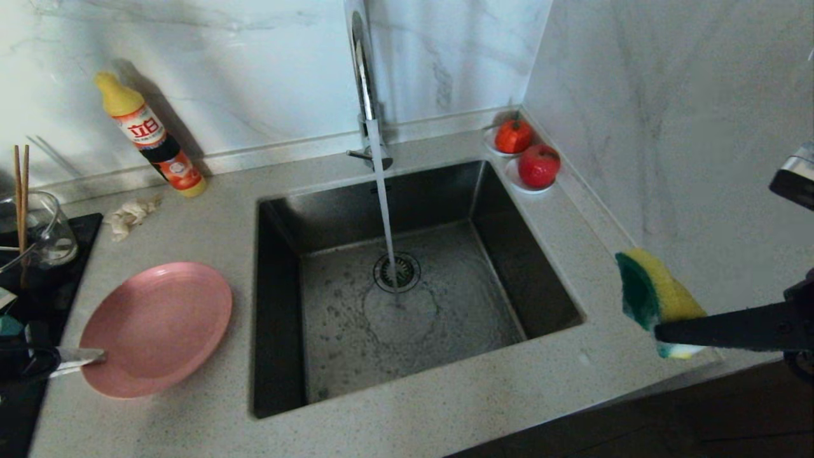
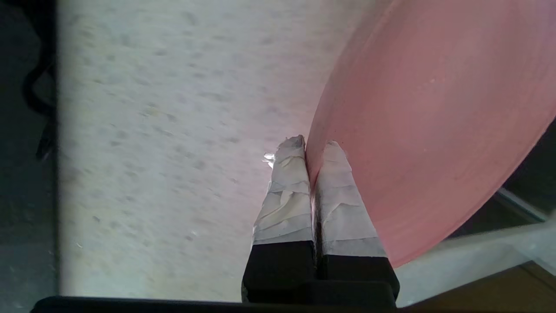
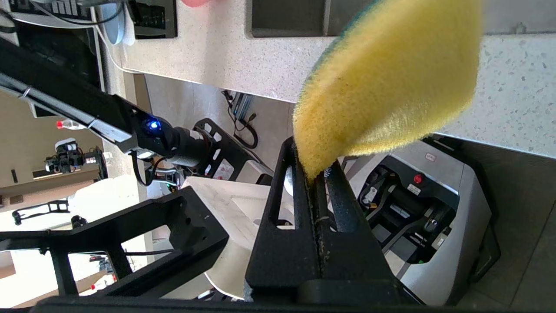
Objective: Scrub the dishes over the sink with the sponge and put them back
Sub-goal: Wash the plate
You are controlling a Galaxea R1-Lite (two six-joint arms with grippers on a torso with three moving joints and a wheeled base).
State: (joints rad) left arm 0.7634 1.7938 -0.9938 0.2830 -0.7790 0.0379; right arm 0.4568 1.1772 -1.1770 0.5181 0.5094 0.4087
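Note:
A pink plate (image 1: 156,327) tilts up off the counter left of the sink (image 1: 280,305). My left gripper (image 1: 95,357) is shut on its near-left rim; in the left wrist view the taped fingertips (image 2: 310,145) pinch the edge of the plate (image 2: 434,108). To the right of the sink, my right gripper (image 1: 661,331) hovers above the counter, shut on the yellow sponge (image 1: 661,289) with its green face turned toward the sink. The right wrist view shows the sponge (image 3: 386,82) squeezed between the black fingers of the gripper (image 3: 315,171). Brown chopsticks (image 1: 21,191) stand in a glass jug (image 1: 44,232) at far left.
Water runs from the chrome tap (image 1: 364,76) onto the drain strainer (image 1: 397,272). A dish-soap bottle (image 1: 149,137) and a small rag (image 1: 130,216) sit behind the plate. Two saucers with red fruit (image 1: 528,156) occupy the back right corner. A black hob (image 1: 57,292) lies at left.

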